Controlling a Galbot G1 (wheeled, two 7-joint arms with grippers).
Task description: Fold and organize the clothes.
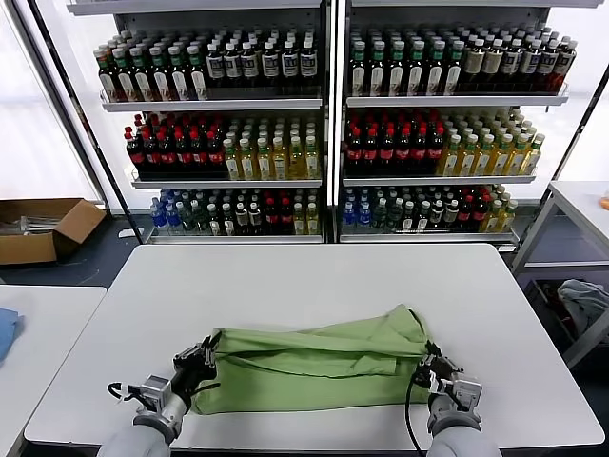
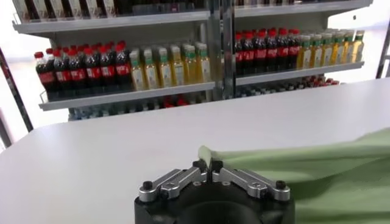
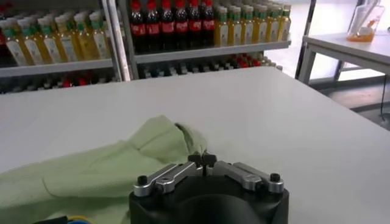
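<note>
Shelving stocked with rows of bottled drinks (image 1: 324, 143) is filling the background; a white table (image 1: 314, 281) is taking up the foreground, with a cardboard box (image 1: 43, 228) on the floor off at 10 o'clock.

Green shirt (image 1: 319, 362) is lying across the table's near edge, roughly 6 o'clock, bunched into a long horizontal band with loose folds and one flap rising toward 1 o'clock. Only plain green cloth is showing; no print or collar is making itself clear.

Left gripper (image 1: 197, 362) is sitting at the shirt's 9 o'clock end, fingers pressed together and pinching a peak of cloth, which is sticking up between the tips in the left wrist view (image 2: 209, 167).

Right gripper (image 1: 438, 369) is sitting at the 3 o'clock end, fingers likewise pressed together; the right wrist view (image 3: 206, 161) is putting the tips right at the cloth's edge, though whether fabric is caught between them I cannot tell.

Handling judgement: light, limp, non-fragile cloth, sagging and wrinkling wherever unsupported. Best taken at corners or hem edges, both ends together, keeping tension so the span is staying flat.
</note>
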